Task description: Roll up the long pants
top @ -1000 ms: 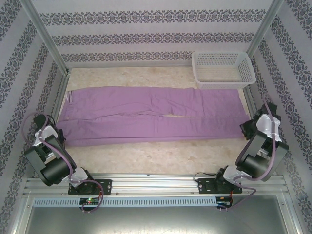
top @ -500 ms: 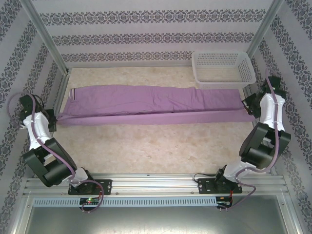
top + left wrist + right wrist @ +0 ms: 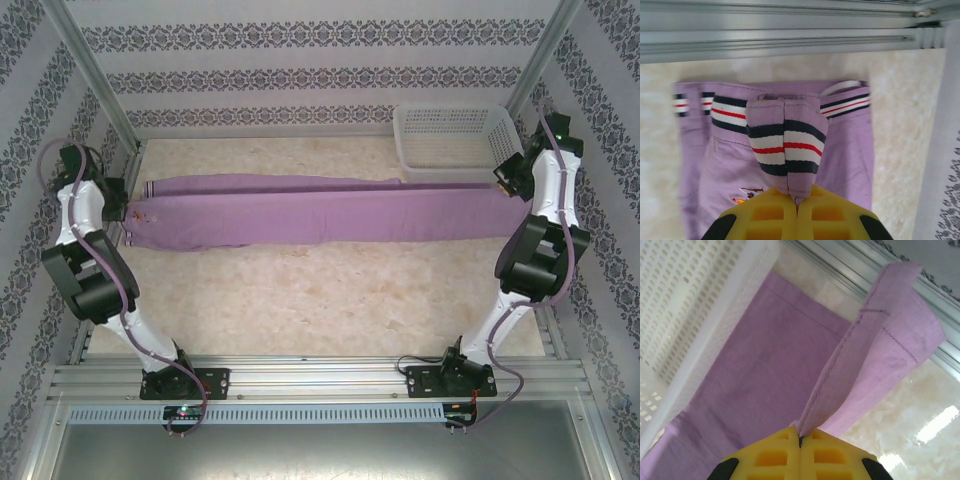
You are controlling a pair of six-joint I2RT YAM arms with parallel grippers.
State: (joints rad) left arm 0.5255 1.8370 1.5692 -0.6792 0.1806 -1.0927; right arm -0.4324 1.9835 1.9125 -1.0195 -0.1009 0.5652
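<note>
**Long pants, both ends held.** The long pants, large trousers of soft lilac fabric, are lying folded lengthwise in a narrow band. They are stretching from left to right across the far half of the beige marbled desk.

- **Left end.** The striped waistband, banded in white, dark blue and red, is sitting at the left end of the band. My left end effector is gripping it. In the left wrist view the yellow fingers are pressing together on a raised fold of this waistband. The rest of the waist is spreading flat on the desk behind the fold. A small embroidered motif is showing on the lilac cloth just beside the fingertips.
- **Right end.** My right end effector is clenching the stitched side edge of the leg, a little in from the hem. In the right wrist view this layer is rising from the pinch as a tilted flap. A second layer of the pants is lying flat beneath it.
- **Surroundings.** The white perforated plastic basket is standing in the far right corner of the desk. The flat layer of cloth is running along its near wall, just beside it. Silver aluminium frame rails are bordering the desk at both ends of the pants. Walls papered in grey-patterned white stripes are enclosing the work area on three sides. In the top external view both of my arms are reaching far forward, one at each side of the desk.
</note>
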